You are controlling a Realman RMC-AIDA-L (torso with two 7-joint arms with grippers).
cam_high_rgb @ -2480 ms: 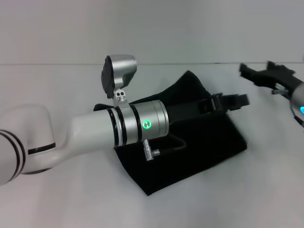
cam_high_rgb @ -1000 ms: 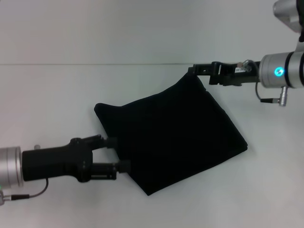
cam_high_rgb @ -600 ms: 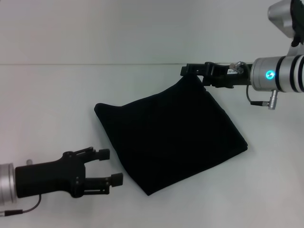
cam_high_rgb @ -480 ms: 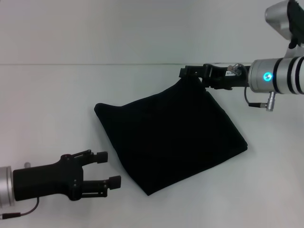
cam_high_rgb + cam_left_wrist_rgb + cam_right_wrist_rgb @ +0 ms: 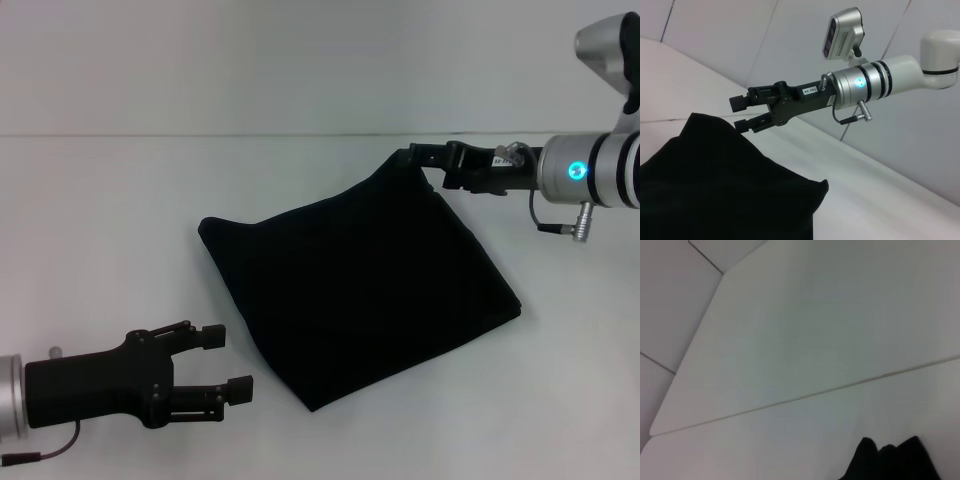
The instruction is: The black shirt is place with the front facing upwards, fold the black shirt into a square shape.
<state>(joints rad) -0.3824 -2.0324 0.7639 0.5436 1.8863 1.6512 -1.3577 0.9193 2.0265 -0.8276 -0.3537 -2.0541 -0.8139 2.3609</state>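
The black shirt (image 5: 360,290) lies folded into a tilted, roughly square pad on the white table (image 5: 110,210). Its lettering and neck label are hidden. My left gripper (image 5: 228,362) is open and empty, low at the near left, a little apart from the shirt's near left edge. My right gripper (image 5: 412,156) is open and empty just beside the shirt's far corner. The left wrist view shows the right gripper (image 5: 741,114) with its two fingers apart, just past the shirt's (image 5: 715,185) corner. The right wrist view shows only a bit of the shirt (image 5: 890,460).
A white wall (image 5: 300,60) rises behind the table's far edge. Bare table surface surrounds the shirt on all sides.
My left gripper has drawn back from over the shirt's right side toward the near left. My right gripper reached in at the far corner, then pulled slightly back to the right. The shirt has not moved.
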